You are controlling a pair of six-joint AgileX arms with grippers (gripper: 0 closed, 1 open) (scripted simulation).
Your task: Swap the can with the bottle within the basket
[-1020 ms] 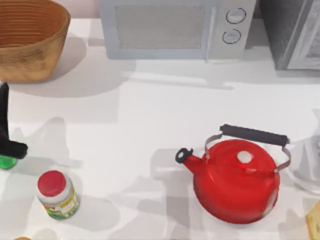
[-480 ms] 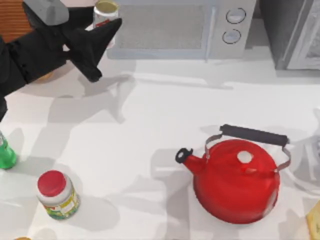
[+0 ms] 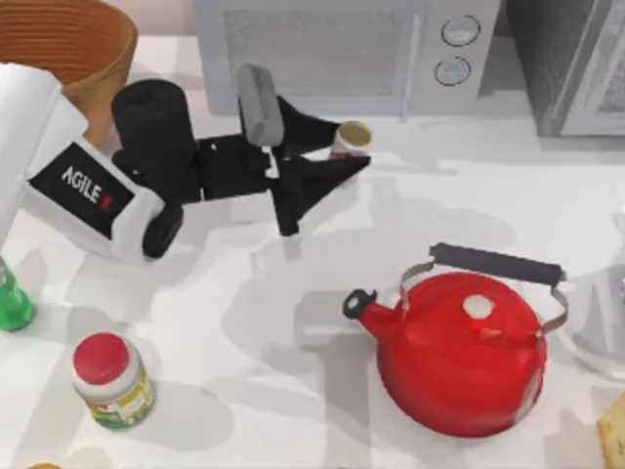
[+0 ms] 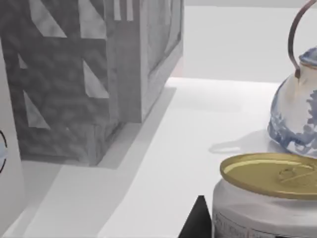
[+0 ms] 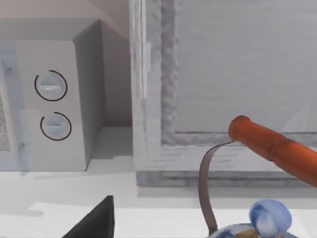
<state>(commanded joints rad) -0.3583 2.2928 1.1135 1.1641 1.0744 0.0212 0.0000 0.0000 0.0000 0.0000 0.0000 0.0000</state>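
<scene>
My left gripper (image 3: 346, 149) reaches from the left and is shut on the can (image 3: 352, 135), a small white cylinder with a gold top, in front of the microwave. The left wrist view shows the can (image 4: 267, 198) close up beside one dark finger (image 4: 198, 224). Whether the can touches the table I cannot tell. The green bottle (image 3: 12, 305) stands at the table's far left edge. The wicker basket (image 3: 88, 44) sits at the back left, partly behind my left arm. A dark part of my right gripper (image 5: 94, 224) faces the microwave's knobs.
A red kettle (image 3: 464, 352) stands front right. A red-lidded jar (image 3: 112, 381) is at the front left. The microwave (image 3: 332, 54) and a grey cabinet (image 3: 571, 63) line the back. A blue-white kettle (image 4: 297, 114) stands at the right edge.
My left arm went from beside the bottle up to the back left. It then carried the can rightward and nearer, to the front of the microwave.
</scene>
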